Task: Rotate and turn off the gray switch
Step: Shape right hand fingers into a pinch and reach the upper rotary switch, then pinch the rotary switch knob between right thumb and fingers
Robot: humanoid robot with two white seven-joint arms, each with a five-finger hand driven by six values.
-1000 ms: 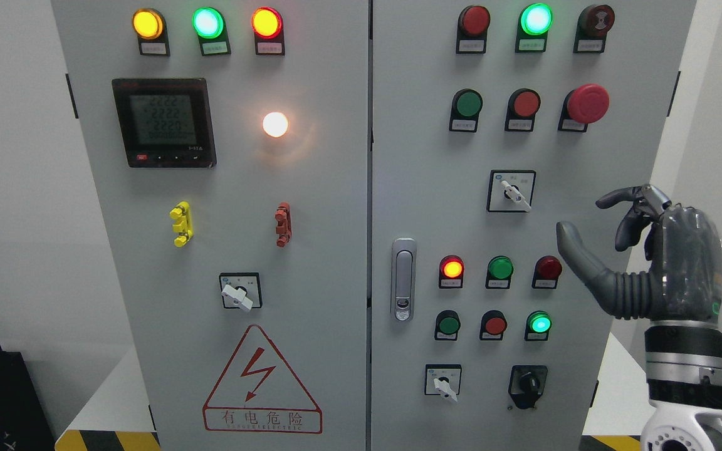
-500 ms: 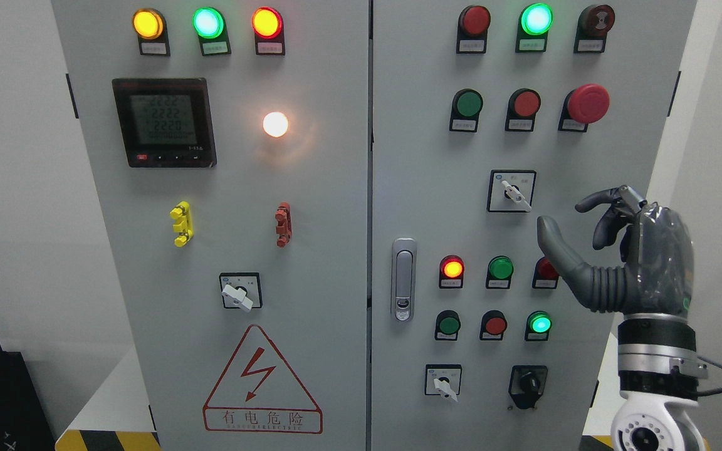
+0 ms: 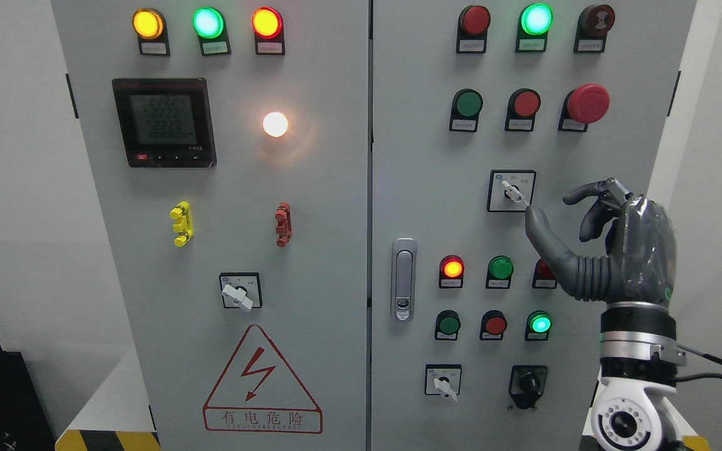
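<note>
The right hand (image 3: 612, 250) rises from the lower right, wrist upright, thumb stretched up-left, fingers (image 3: 593, 194) loosely curled, holding nothing.

There is one view only, from the camera on the robot's head; it looks ahead, tilted clearly downward, at the front of a grey control cabinet (image 3: 311, 207); the cabinet stands near and fills most of the width, with its top and bottom edges cut off by the frame; the seam between the two doors (image 3: 370, 188) runs vertical close to the middle, so the camera faces the panel nearly square; white wall shows at both sides; a strip of yellow-black floor tape (image 3: 107, 440) appears at the lower left; the right hand (image 3: 612, 250) rises from the lower right corner, closer to the lens than the panel.
</note>
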